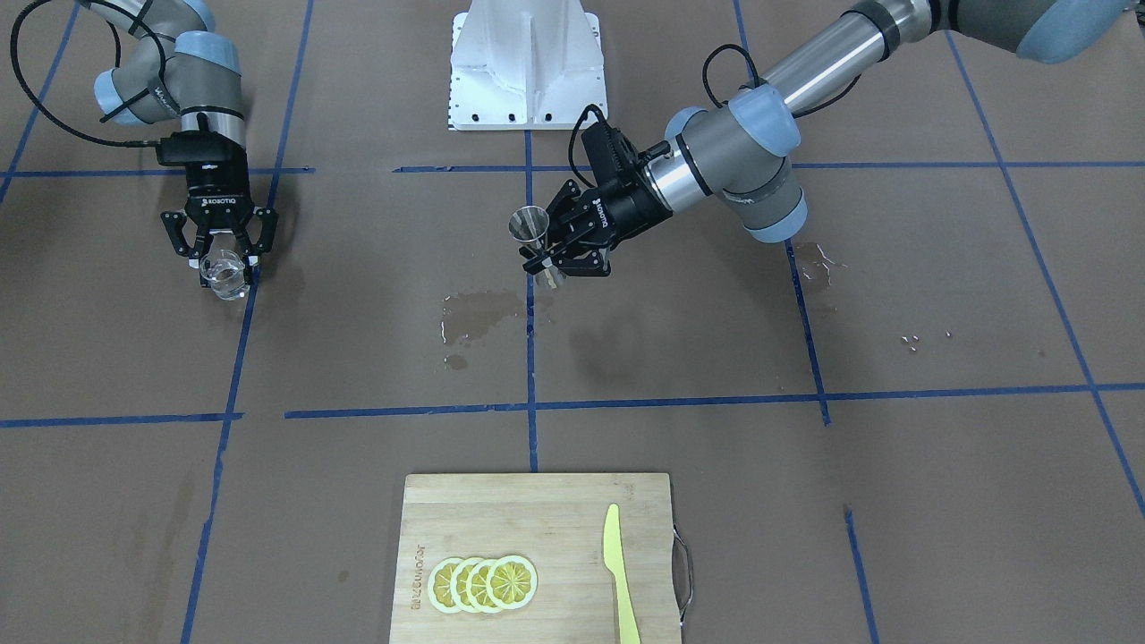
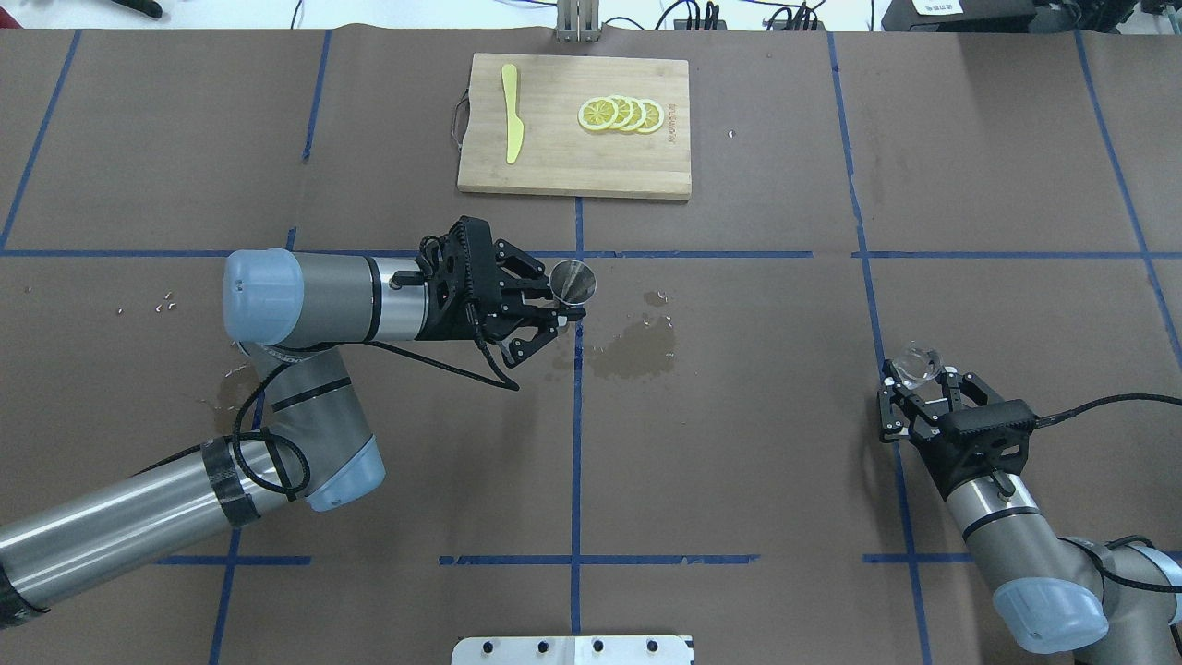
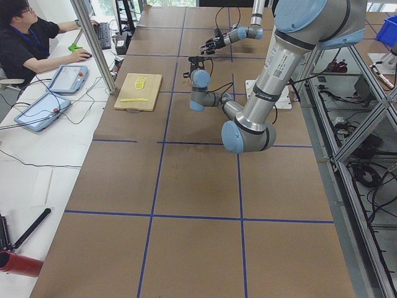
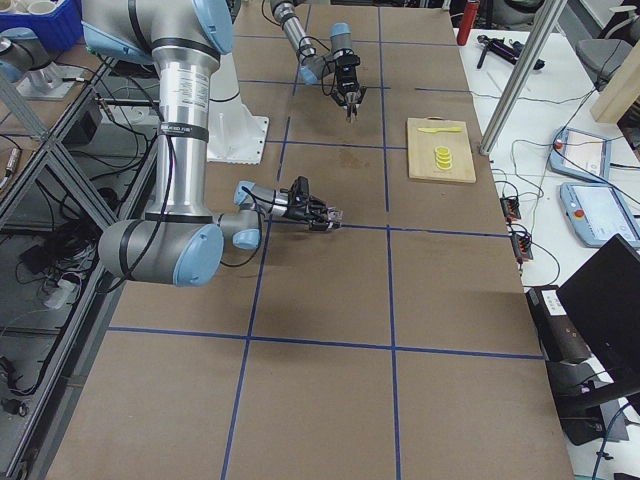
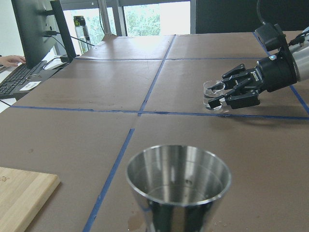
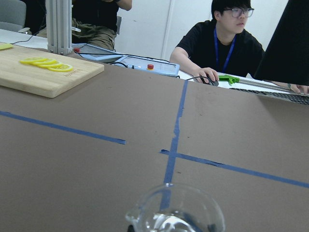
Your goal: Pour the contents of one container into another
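Observation:
The steel jigger (image 2: 572, 282) is held off the table by its narrow waist, near the table's middle, with my left gripper (image 2: 561, 309) shut on it. Its open top fills the bottom of the left wrist view (image 5: 178, 188) and looks empty. The clear glass cup (image 2: 914, 365) sits between the fingers of my right gripper (image 2: 917, 377), which is shut on it, far off on the right side. In the front view the cup (image 1: 224, 273) is at or just above the table. The right wrist view shows clear liquid in the cup (image 6: 176, 212).
A wooden cutting board (image 2: 574, 175) at the far edge carries lemon slices (image 2: 621, 114) and a yellow knife (image 2: 511, 125). A wet stain (image 2: 633, 351) marks the paper below the jigger. A person (image 3: 31, 37) sits at the side desk.

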Robot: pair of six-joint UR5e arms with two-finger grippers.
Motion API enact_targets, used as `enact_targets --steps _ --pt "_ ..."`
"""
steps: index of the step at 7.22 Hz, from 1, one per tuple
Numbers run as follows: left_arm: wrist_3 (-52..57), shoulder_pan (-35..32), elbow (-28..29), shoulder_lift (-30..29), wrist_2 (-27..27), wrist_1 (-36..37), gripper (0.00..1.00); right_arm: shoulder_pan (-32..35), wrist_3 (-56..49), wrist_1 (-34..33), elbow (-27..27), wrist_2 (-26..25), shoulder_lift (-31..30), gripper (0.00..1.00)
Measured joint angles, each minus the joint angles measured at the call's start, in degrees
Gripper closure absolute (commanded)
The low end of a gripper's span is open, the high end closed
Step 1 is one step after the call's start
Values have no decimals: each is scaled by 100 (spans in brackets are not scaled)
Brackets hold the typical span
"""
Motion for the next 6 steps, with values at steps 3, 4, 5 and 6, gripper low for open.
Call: enact_targets --steps 3,4,5,6 --pt "1 0 -14 19 0 2 100 256 -1470 718 166 520 33 100" --pt "4 0 -14 22 0 6 100 353 -1915 766 393 595 47 100" --pt "10 0 -15 25 0 8 100 487 -2099 772 657 767 47 100" --pt "19 3 -15 26 0 8 100 642 -2161 760 886 1028 50 100"
